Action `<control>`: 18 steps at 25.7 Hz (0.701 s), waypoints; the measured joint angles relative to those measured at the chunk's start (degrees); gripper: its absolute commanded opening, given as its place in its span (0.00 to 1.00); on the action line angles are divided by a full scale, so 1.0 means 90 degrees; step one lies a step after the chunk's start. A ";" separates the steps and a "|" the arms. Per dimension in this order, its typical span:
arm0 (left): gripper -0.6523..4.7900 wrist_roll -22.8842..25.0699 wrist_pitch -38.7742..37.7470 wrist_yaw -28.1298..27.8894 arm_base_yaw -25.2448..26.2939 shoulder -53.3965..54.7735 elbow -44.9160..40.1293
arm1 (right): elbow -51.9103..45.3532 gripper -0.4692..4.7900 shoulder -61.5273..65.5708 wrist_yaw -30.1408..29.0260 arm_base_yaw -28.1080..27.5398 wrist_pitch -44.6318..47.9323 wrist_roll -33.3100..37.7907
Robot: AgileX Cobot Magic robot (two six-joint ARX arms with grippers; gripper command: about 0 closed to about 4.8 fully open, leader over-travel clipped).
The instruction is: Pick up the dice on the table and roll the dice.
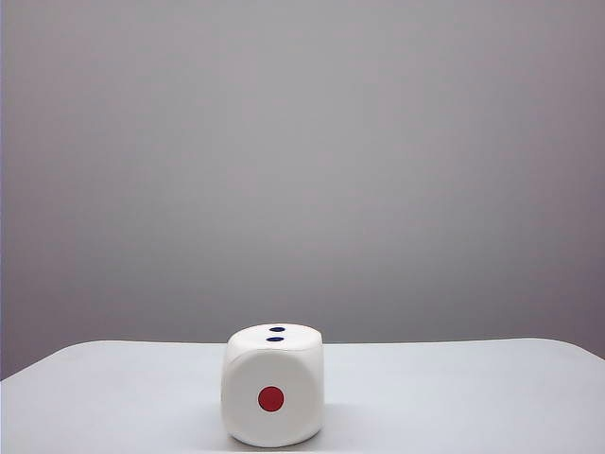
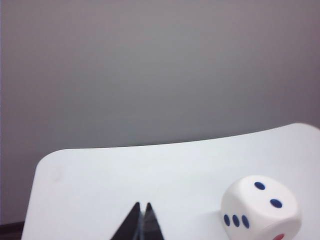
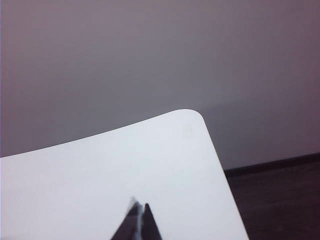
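Note:
The dice (image 1: 273, 386) is a large white cube resting on the white table (image 1: 454, 397), red single pip facing the exterior camera and two dark blue pips on top. Neither gripper shows in the exterior view. In the left wrist view the dice (image 2: 260, 209) lies off to one side of my left gripper (image 2: 142, 205), well apart from it, showing its two-pip and three-pip faces. The left gripper's dark fingers are pressed together, shut and holding nothing. My right gripper (image 3: 140, 206) is also shut and bare, over table (image 3: 100, 165), with no dice in its view.
A plain grey wall stands behind the table. A rounded table corner (image 3: 192, 117) and a long edge lie close to the right gripper, with dark floor (image 3: 280, 200) beyond. The opposite rounded corner (image 2: 47, 162) shows in the left wrist view.

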 measured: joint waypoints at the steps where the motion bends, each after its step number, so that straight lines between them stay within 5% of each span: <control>1: 0.11 -0.0056 0.0010 0.0000 0.0000 0.0000 0.0000 | 0.0000 0.09 0.0000 0.0000 0.0000 0.0010 0.0000; 7: 0.11 -0.1129 0.0114 -0.0019 0.0000 0.0000 0.0000 | 0.0000 0.09 0.0000 -0.0002 0.0000 0.0165 0.0000; 11: 0.11 -0.1350 0.0092 -0.0017 0.0000 0.0024 0.0182 | 0.0000 0.09 0.0000 -0.0087 -0.0002 0.0379 0.0015; 14: 0.11 -0.1875 -0.0197 0.0007 0.0000 0.0359 0.0874 | 0.0022 0.09 0.0005 -0.0211 -0.0002 0.0551 0.0539; 18: 0.11 -0.1851 -0.0539 0.0194 -0.0005 0.1270 0.1758 | 0.0325 0.09 0.0017 -0.0209 -0.0002 0.0483 0.0797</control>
